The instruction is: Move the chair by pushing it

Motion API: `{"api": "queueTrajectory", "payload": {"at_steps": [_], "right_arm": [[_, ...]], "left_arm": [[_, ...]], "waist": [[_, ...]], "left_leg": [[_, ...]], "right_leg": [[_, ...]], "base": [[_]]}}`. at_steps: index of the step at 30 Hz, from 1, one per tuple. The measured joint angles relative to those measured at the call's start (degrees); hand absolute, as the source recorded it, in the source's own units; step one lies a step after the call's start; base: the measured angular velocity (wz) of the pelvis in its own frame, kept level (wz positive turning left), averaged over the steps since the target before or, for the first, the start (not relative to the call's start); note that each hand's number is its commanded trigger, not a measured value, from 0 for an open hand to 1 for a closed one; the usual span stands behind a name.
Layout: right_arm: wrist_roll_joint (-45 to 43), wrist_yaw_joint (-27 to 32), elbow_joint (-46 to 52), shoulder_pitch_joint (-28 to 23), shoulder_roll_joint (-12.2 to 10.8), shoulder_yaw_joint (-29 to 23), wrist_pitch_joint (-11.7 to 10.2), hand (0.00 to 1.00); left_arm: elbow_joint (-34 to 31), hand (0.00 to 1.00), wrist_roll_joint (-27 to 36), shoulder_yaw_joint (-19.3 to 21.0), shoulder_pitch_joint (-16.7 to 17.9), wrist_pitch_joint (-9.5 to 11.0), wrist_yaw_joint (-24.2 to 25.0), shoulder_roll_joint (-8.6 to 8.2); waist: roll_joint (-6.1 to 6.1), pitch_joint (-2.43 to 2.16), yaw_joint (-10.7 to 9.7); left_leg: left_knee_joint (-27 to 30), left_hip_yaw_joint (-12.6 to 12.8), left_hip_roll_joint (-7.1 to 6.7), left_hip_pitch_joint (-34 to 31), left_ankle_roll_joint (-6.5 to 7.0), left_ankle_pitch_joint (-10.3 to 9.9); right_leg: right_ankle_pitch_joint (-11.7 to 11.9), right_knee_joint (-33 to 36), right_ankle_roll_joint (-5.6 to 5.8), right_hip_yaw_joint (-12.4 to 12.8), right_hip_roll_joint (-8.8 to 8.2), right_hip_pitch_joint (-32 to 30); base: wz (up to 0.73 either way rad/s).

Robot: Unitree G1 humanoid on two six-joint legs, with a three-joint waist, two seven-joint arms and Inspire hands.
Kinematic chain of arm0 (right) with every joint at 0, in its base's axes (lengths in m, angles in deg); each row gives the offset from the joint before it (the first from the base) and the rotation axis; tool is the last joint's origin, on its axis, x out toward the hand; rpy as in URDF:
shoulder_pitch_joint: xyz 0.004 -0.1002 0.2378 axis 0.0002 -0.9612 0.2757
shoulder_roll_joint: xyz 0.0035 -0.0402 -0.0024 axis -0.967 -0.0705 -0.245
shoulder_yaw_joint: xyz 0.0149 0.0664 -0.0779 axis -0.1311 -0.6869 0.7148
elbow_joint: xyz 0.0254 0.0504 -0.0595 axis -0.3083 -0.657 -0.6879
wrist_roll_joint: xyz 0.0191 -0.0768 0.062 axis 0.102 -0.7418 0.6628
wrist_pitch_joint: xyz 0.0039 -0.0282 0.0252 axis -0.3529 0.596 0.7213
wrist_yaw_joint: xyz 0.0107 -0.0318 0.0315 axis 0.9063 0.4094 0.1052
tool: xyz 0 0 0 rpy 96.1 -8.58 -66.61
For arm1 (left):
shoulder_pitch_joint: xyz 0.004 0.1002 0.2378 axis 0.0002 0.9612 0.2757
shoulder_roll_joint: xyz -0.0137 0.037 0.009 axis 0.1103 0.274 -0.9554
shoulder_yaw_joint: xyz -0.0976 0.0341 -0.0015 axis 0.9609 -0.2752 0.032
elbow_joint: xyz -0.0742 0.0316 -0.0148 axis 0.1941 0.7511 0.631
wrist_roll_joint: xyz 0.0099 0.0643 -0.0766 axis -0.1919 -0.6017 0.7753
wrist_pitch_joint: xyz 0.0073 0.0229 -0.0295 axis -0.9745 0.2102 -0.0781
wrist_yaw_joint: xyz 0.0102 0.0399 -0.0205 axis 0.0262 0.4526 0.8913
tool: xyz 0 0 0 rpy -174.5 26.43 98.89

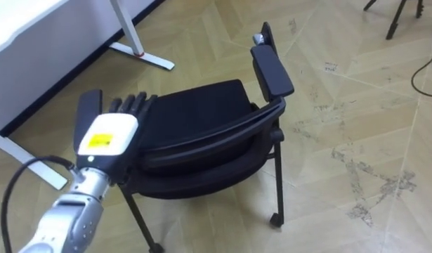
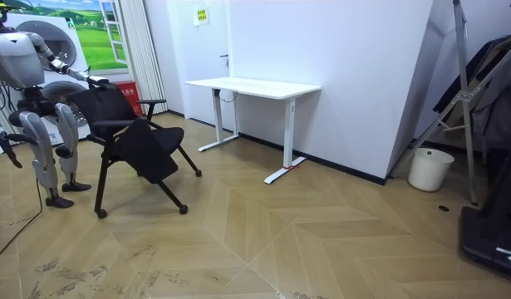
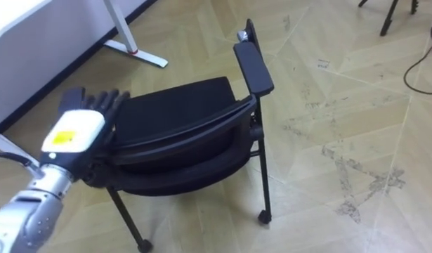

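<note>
Left eye view puts the left hand (image 1: pixel 107 137) nearest, fingers straight and side by side, laid over the left end of the chair (image 1: pixel 194 109) back, apparently about to close and grip it. The chair stands just ahead of the robot, its seat facing the white desk (image 1: pixel 19 28) beyond, likely its destination. The right hand (image 2: pixel 12 159) hangs idle at the robot's side.

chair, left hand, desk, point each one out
chair (image 1: pixel 194 105), left eye view, on the seat.
left hand (image 1: pixel 107 137), left eye view, on the back of the hand.
desk (image 2: pixel 255 85), room view, on the tabletop.
</note>
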Motion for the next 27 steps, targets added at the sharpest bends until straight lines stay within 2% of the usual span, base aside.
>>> {"api": "queueTrajectory", "payload": {"at_steps": [2,4,9,11,14,15,16,21,27], "right_arm": [[-0.1,0.2,0.1,-0.2,0.1,0.0,0.0,0.00],[-0.5,0.3,0.4,-0.2,0.1,-0.1,-0.1,0.00],[-1.4,1.2,0.7,-1.1,0.1,0.0,0.1,0.00],[-1.4,1.9,2.0,-2.3,0.0,0.0,0.3,0.00],[-1.4,2.2,2.8,-2.4,-0.1,0.2,0.6,0.00],[-1.3,2.2,2.9,-2.4,-0.1,0.2,0.6,0.00],[-1.3,2.2,3.0,-2.4,-0.1,0.3,0.6,0.00],[-1.6,2.8,4.6,-2.4,-0.1,0.1,0.7,0.00],[-2.2,2.8,4.8,-2.5,-0.2,0.1,0.7,0.00]], "left_arm": [[4.4,0.00,0.0,0.3,-0.9,1.7,-2.5,-0.11],[7.1,0.00,-0.1,0.5,-1.1,2.4,-4.0,-0.43],[12.7,0.00,-0.1,0.5,-3.2,2.6,-6.0,-1.33],[15.3,0.00,-0.1,1.0,-3.8,2.7,-7.2,-2.89],[17.5,0.00,-0.1,1.6,-4.9,2.8,-8.2,-3.72],[18.0,0.09,-0.1,1.7,-5.1,2.8,-8.2,-4.00],[18.8,1.00,-0.1,1.7,-5.8,2.7,-8.3,-4.37],[19.5,1.00,-0.1,2.1,-6.5,2.7,-8.2,-5.07],[19.4,1.00,-0.2,2.2,-6.2,2.7,-8.2,-5.11]], "waist": [[-0.37,-0.21,0.3],[-0.49,-0.41,0.1],[-0.90,-0.68,0.0],[-1.15,-0.83,0.2],[-1.39,-0.98,0.1],[-1.45,-1.02,0.1],[-1.60,-1.11,0.0],[-1.71,-1.18,0.1],[-1.66,-1.21,0.1]], "left_leg": [[-0.1,1.4,0.16,1.0,-0.01,0.0],[-0.3,1.8,0.16,2.1,-0.01,0.0],[-0.2,2.8,-0.16,3.2,-0.01,0.0],[-0.4,3.0,-0.10,4.1,-0.01,0.0],[-0.4,3.4,0.08,4.5,-0.01,0.0],[-0.4,3.6,0.15,4.5,-0.01,0.0],[-0.4,3.6,0.19,4.6,-0.01,0.0],[-0.2,3.6,0.20,4.6,-0.01,0.0],[-0.2,3.6,0.19,4.7,-0.01,0.0]], "right_leg": [[0.0,0.1,-0.03,1.1,0.15,0.4],[0.0,0.0,-0.06,1.5,0.22,1.3],[0.0,0.1,-0.06,2.5,0.31,2.0],[-0.1,0.1,0.03,3.3,0.41,2.3],[0.0,0.2,0.07,4.1,0.59,2.3],[0.0,0.3,0.07,4.1,0.59,2.4],[0.0,0.3,0.10,4.1,0.57,2.6],[0.1,0.2,0.21,4.0,0.52,2.7],[0.1,0.0,0.18,3.9,0.52,3.0]], "base": [[-0.22],[-0.20],[-0.10],[-0.10],[-0.10],[0.00],[0.00],[0.00],[0.00]]}}
